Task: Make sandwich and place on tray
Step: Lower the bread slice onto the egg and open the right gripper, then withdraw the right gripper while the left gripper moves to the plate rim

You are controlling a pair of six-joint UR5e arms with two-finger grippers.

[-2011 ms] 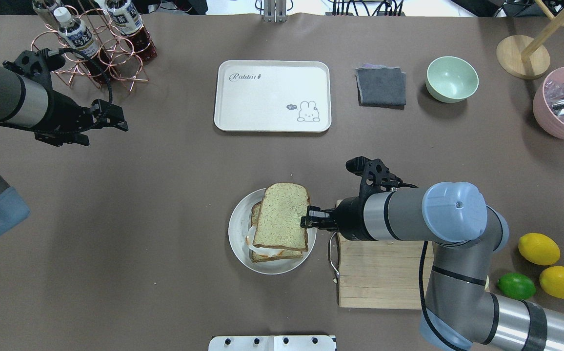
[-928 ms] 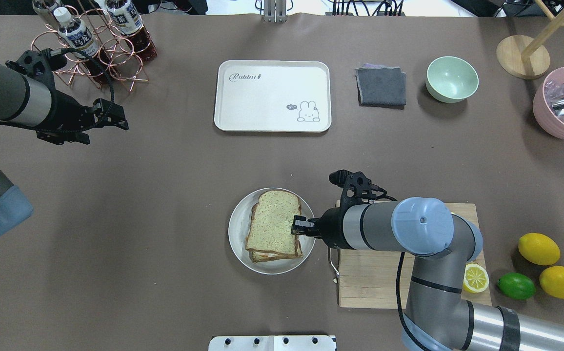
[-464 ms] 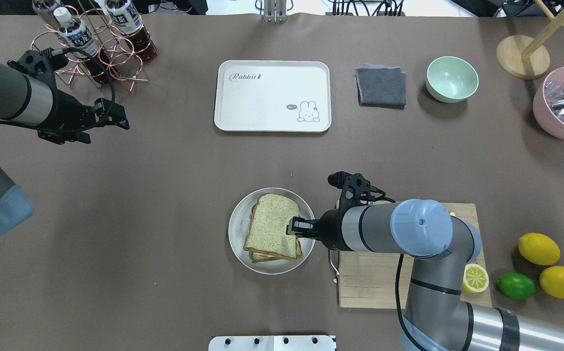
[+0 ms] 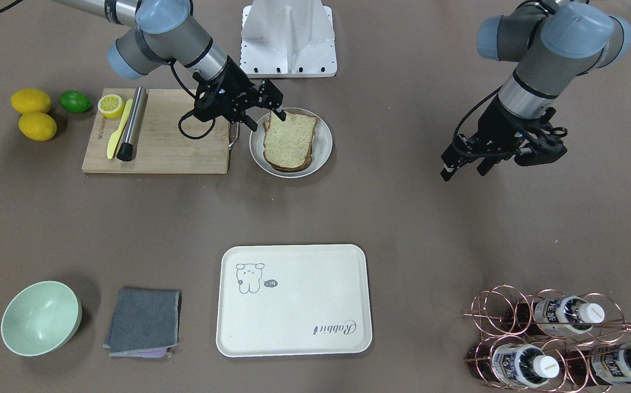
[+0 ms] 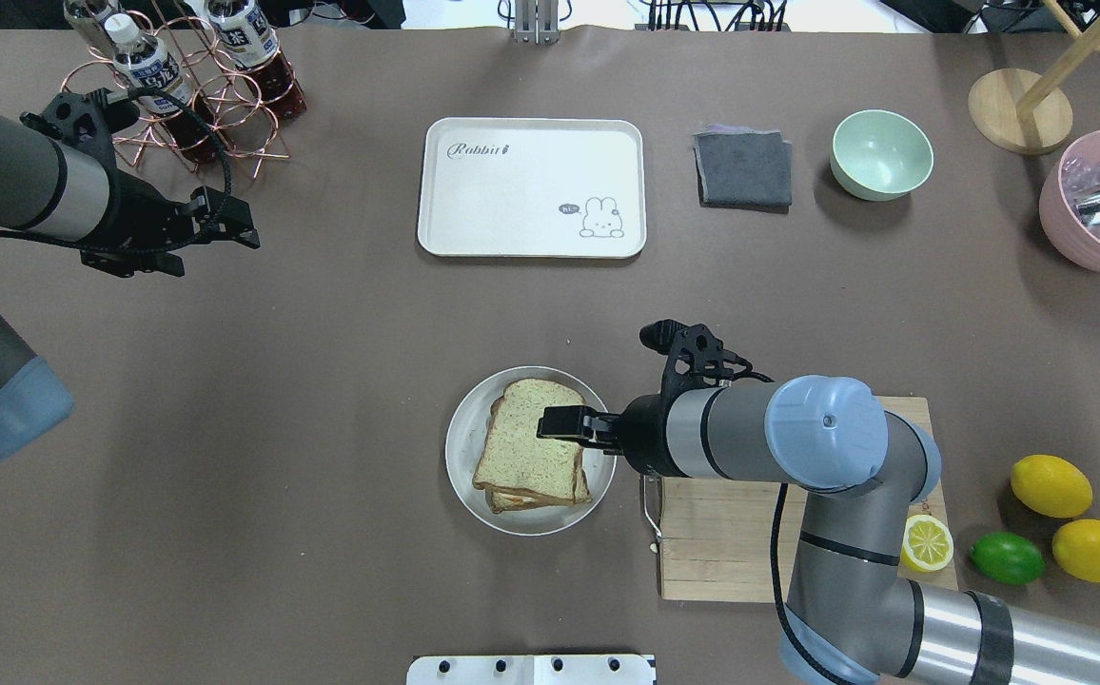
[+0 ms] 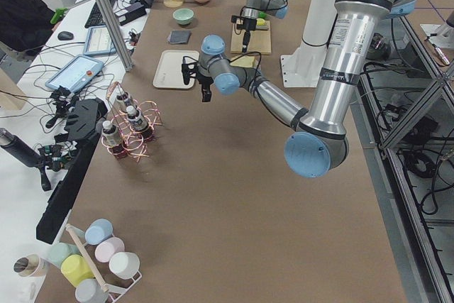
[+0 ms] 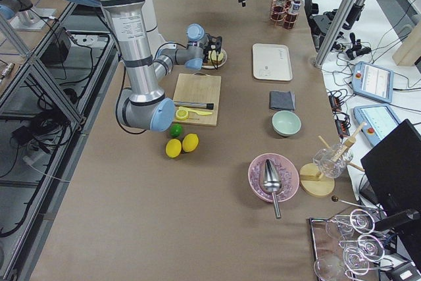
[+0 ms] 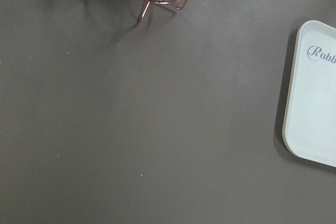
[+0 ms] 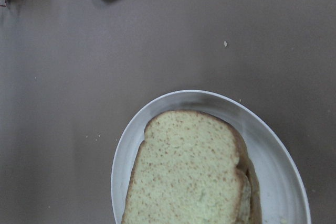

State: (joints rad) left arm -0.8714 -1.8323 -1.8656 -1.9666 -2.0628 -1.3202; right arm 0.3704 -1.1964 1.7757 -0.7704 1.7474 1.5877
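Observation:
The sandwich (image 5: 521, 447) lies stacked on a round white plate (image 5: 460, 447). Its top slice of speckled bread lies flat on the lower slice, and only a sliver of the egg (image 5: 512, 497) shows at the near edge. It also shows in the front view (image 4: 288, 142) and the right wrist view (image 9: 189, 182). My right gripper (image 5: 559, 425) is at the sandwich's right edge with its jaws apart (image 4: 268, 123), holding nothing. The cream tray (image 5: 531, 185) lies empty farther back. My left gripper (image 5: 217, 257) hovers open and empty at the far left (image 4: 463, 173).
A wooden cutting board (image 5: 750, 533) with a lemon half (image 5: 927, 542) lies right of the plate. Lemons and a lime (image 5: 1007, 557) lie at the right. A grey cloth (image 5: 743, 169), green bowl (image 5: 881, 154), pink bowl (image 5: 1097, 205) and copper bottle rack (image 5: 188, 86) stand at the back.
My right gripper lowered the top slice onto the stack, let it go and slid left over it. The left arm shifted slightly.

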